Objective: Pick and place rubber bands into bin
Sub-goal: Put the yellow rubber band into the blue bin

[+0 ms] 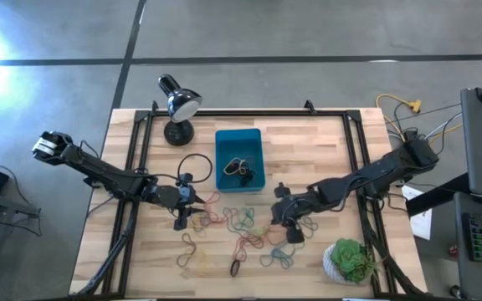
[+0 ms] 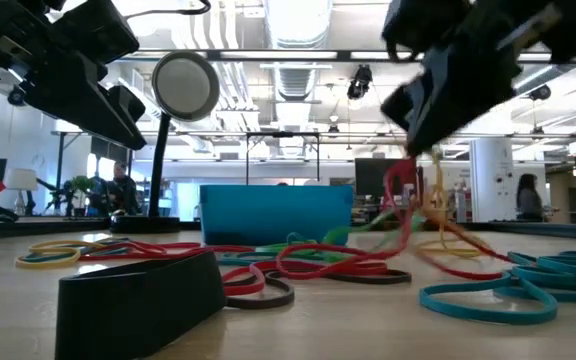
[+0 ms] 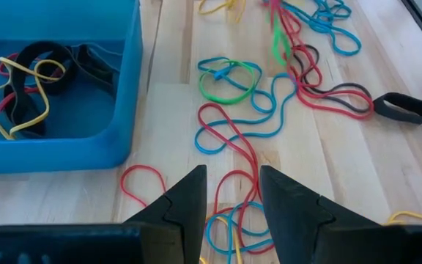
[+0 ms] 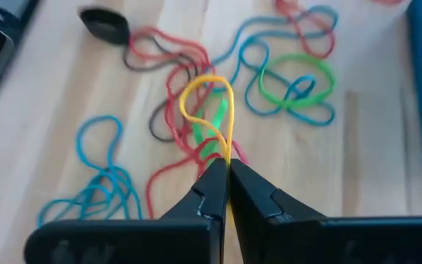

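with only a few rubber bands (image 1: 239,167) lying in the bin (image 1: 223,147) and most still strewn on the table (image 1: 325,142) just in front of it, the right gripper (image 4: 227,170) pinches a yellow band (image 4: 209,103) while the left gripper (image 3: 229,192) hovers open nearby.

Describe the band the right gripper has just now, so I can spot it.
Start at the bin, then go down to the right gripper over the loose rubber bands. Pinched between its shut fingers is a yellow band, with red strands also lifted off the wood.
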